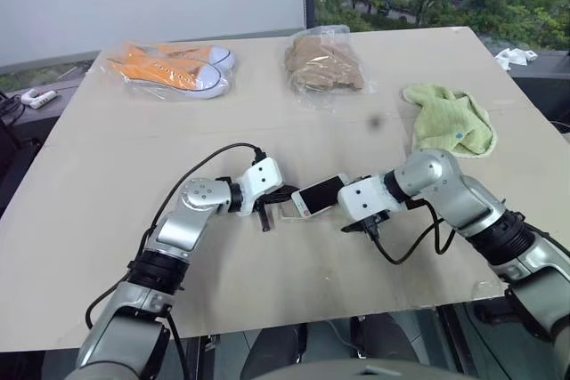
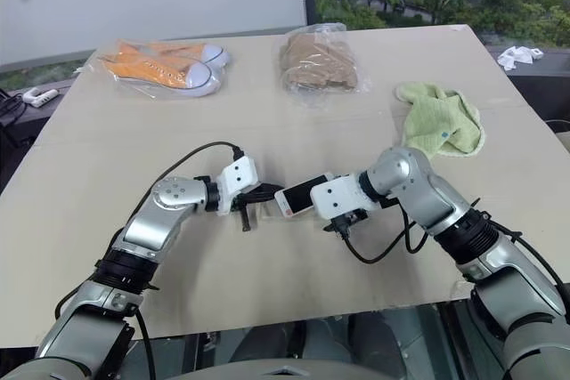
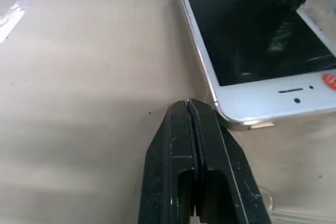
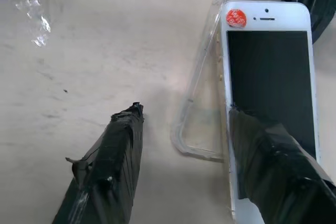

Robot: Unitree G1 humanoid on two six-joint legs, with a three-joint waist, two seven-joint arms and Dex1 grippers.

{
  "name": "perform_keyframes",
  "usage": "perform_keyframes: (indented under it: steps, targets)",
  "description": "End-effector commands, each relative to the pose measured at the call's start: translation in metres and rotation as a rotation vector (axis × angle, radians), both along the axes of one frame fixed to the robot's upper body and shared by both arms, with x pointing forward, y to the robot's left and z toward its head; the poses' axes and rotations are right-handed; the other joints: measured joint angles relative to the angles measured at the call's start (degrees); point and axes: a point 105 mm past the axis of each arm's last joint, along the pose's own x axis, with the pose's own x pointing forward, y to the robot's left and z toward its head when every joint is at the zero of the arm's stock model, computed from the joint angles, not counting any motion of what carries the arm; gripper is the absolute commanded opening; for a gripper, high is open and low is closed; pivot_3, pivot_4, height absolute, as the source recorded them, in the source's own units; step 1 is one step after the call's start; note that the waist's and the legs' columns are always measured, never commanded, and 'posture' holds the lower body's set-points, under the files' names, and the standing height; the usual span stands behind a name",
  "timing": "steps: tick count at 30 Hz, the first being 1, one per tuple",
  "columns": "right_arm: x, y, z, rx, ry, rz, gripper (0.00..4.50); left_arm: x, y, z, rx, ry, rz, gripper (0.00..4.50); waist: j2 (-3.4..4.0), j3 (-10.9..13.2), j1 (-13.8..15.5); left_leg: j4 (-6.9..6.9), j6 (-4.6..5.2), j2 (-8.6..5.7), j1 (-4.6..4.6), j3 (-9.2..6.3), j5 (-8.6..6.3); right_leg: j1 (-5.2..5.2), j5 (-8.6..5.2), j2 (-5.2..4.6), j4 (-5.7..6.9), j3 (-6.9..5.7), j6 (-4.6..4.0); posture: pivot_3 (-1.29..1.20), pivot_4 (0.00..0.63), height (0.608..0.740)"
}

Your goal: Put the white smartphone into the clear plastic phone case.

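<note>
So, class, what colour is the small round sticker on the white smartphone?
Red-orange round sticker, beside the earpiece; clearest in the right wrist view.

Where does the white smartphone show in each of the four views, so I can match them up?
Left eye view: white smartphone at the table's middle, between the two grippers.
Right eye view: same spot.
Left wrist view: beyond the shut left gripper.
Right wrist view: overlapping the clear plastic phone case, one right gripper finger on its screen.
Shared landmark: the phone's red sticker.
</note>
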Motion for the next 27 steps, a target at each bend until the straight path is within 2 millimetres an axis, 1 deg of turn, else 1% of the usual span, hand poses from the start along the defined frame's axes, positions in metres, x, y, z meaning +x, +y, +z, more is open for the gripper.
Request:
perform_keyframes:
  steps: [1, 5, 8, 10, 12, 14, 17, 20, 23, 25, 27]
  targets:
    - [0.002, -0.003, 0.025, 0.04, -0.008, -0.016, 4.46, -0.009, 0.014, -0.025, 0.022, 0.093, 0.028, 0.0, 0.0, 0.0, 0.0, 0.0, 0.0, 0.0, -0.03, 0.0, 0.0, -0.03, 0.0, 0.0, 0.0, 0.04, 0.0, 0.0, 0.15, 0.74]
    - [0.0, -0.005, 0.041, 0.082, 0.052, -0.042, 4.46, -0.01, 0.016, -0.015, 0.005, 0.069, 0.009, 0.0, 0.0, 0.0, -0.1, -0.02, 0.0, 0.0, -0.14, 0.0, 0.0, -0.16, 0.0, -0.01, -0.01, 0.11, 0.0, 0.0, 0.15, 0.74]
    - [0.008, -0.008, 0.048, 0.112, 0.076, -0.091, 4.46, -0.01, 0.017, -0.004, -0.019, 0.042, 0.003, 0.0, -0.01, 0.0, -0.4, -0.05, -0.01, 0.0, -0.24, 0.0, 0.0, -0.33, 0.0, 0.0, 0.01, 0.21, 0.0, 0.0, 0.15, 0.74]
    - [0.017, -0.012, 0.047, 0.117, 0.09, -0.131, 4.46, -0.009, 0.019, 0.007, -0.034, 0.009, 0.001, 0.0, -0.04, 0.1, -0.5, -0.05, -0.01, -0.01, -0.3, 0.0, -0.01, -0.4, 0.0, 0.0, 0.01, 0.23, 0.0, 0.0, 0.15, 0.74]
    - [0.025, -0.017, 0.043, 0.096, 0.067, -0.155, 4.46, -0.006, 0.019, 0.02, -0.059, -0.037, 0.007, 0.0, -0.06, 0.1, -0.4, -0.05, -0.01, -0.01, -0.35, 0.0, -0.01, -0.44, 0.0, 0.0, 0.01, 0.22, 0.0, 0.0, 0.15, 0.74]
    - [0.028, -0.017, 0.042, 0.092, 0.059, -0.16, 4.46, -0.004, 0.017, 0.035, -0.098, -0.078, 0.006, 0.0, -0.06, 0.1, -0.3, -0.04, -0.01, -0.02, -0.42, 0.0, 0.0, -0.56, 0.01, -0.01, 0.01, 0.22, 0.0, 0.0, 0.15, 0.74]
    - [0.031, -0.018, 0.04, 0.081, 0.048, -0.162, 4.46, -0.006, 0.016, 0.051, -0.147, -0.099, 0.003, 0.0, -0.06, 0.2, -0.1, 0.0, -0.01, -0.02, -0.72, -0.02, 0.0, -0.79, 0.01, -0.01, 0.05, 0.2, 0.0, 0.0, 0.15, 0.74]
    - [0.036, -0.02, 0.037, 0.056, 0.028, -0.158, 4.46, -0.007, 0.025, 0.06, -0.121, -0.123, 0.017, 0.0, -0.07, 0.2, 0.0, 0.02, -0.01, -0.05, -0.97, -0.03, 0.0, -1.03, 0.01, -0.03, 0.03, 0.18, 0.0, 0.0, 0.15, 0.74]
    - [0.04, -0.02, 0.036, 0.051, 0.019, -0.152, 4.46, -0.008, 0.03, 0.066, -0.122, -0.128, 0.031, 0.0, -0.06, 0.2, 0.0, 0.0, -0.02, -0.05, -1.0, -0.03, 0.0, -1.07, 0.01, -0.03, 0.02, 0.15, 0.0, 0.0, 0.15, 0.74]
    - [0.042, -0.02, 0.035, 0.04, 0.018, -0.138, 4.46, -0.009, 0.035, 0.067, -0.111, -0.128, 0.041, 0.0, -0.05, 0.2, 0.0, 0.01, -0.02, -0.05, -1.0, -0.03, 0.0, -1.07, 0.01, -0.04, 0.02, 0.14, 0.0, 0.0, 0.15, 0.74]
    - [0.045, -0.021, 0.031, 0.003, 0.04, -0.12, 4.46, -0.018, 0.04, 0.063, -0.106, -0.083, 0.043, 0.0, -0.05, 0.2, -0.1, 0.02, -0.02, -0.06, -1.0, -0.02, 0.01, -1.06, 0.01, -0.04, 0.03, 0.11, 0.0, 0.0, 0.15, 0.74]
